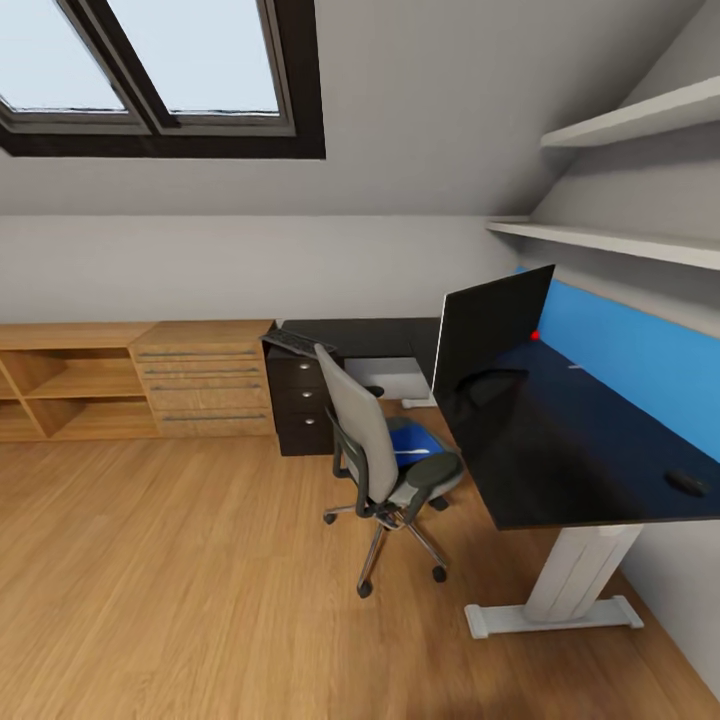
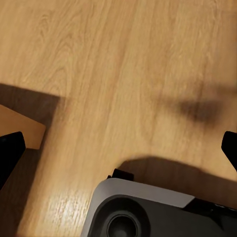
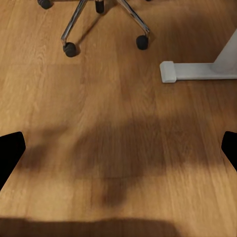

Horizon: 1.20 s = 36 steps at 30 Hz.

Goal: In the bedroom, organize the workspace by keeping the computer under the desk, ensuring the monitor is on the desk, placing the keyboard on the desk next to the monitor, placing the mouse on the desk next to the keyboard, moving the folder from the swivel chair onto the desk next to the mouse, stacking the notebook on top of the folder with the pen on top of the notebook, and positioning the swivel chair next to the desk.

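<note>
1. No brand, label or writing can be read anywhere; the only mark is a small red dot at the lower corner of the wide flat black monitor [image 1: 492,335], which stands on the long glossy black desk [image 1: 560,450].
2. The slim dark keyboard [image 1: 298,343] lies at the desk's far corner, above the dark drawers with silver knobs [image 1: 303,397].
3. A small dark oval, probably the black mouse [image 1: 688,482], sits near the desk's front right edge.
4. The grey padded swivel chair [image 1: 375,445] stands beside the desk with the bright blue folder [image 1: 412,440] on its seat.
5. The floor is light wood plank [image 1: 180,580]; a light wooden chest with bar handles [image 1: 205,378] lines the grey wall beneath a skylight [image 1: 150,70].
6. The left gripper [image 2: 118,148] and right gripper [image 3: 118,148] both hang over bare floor, jaws spread wide and empty.
</note>
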Motion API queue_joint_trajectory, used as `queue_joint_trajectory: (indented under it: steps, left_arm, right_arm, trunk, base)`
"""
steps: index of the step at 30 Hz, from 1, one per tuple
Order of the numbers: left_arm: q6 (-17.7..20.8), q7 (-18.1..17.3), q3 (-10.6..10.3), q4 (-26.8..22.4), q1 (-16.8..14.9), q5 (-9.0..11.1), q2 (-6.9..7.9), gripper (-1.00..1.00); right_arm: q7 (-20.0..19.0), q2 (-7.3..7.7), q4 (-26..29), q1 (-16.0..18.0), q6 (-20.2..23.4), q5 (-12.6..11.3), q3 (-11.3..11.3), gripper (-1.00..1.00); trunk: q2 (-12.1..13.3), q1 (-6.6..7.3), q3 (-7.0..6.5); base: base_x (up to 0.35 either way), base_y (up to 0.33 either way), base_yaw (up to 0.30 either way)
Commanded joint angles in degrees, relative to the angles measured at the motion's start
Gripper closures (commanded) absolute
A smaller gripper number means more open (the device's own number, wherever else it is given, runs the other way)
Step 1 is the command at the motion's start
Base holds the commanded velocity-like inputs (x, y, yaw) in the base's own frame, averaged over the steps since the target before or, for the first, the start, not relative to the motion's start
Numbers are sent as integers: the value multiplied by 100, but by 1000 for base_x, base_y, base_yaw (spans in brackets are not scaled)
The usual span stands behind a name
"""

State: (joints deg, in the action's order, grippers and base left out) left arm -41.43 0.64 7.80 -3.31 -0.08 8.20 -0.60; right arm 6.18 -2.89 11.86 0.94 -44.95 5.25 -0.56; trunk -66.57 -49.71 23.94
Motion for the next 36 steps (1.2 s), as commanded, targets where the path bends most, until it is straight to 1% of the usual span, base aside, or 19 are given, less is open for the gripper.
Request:
queue_joint_trajectory:
  steps: [1,3,9,13,36]
  left_arm:
    - [-4,10,11,-3,-1,4,-2,-100]
    - [29,15,11,-7,-1,8,1,-100]
    - [482,24,11,-114,-1,14,6,-100]
    - [683,24,11,-158,-1,15,7,-100]
    - [1011,24,10,-190,-2,30,11,-100]
  right_arm:
    - [60,-4,-2,3,-10,55,-5,-100]
    - [59,-7,0,3,-12,55,-5,-100]
    - [61,-9,-1,3,-14,55,-5,-100]
    - [59,-9,1,3,-14,55,-5,-100]
    - [75,18,53,10,26,46,-5,-100]
  trunk:
    - [-45,-23,24]
    - [-125,-67,60]
    - [-366,-198,168]
    - [-526,-286,240]
    - [-1449,-792,652]
  base:
    - [0,0,0]
    - [0,0,0]
    - [0,0,0]
    - [0,0,0]
    - [0,0,0]
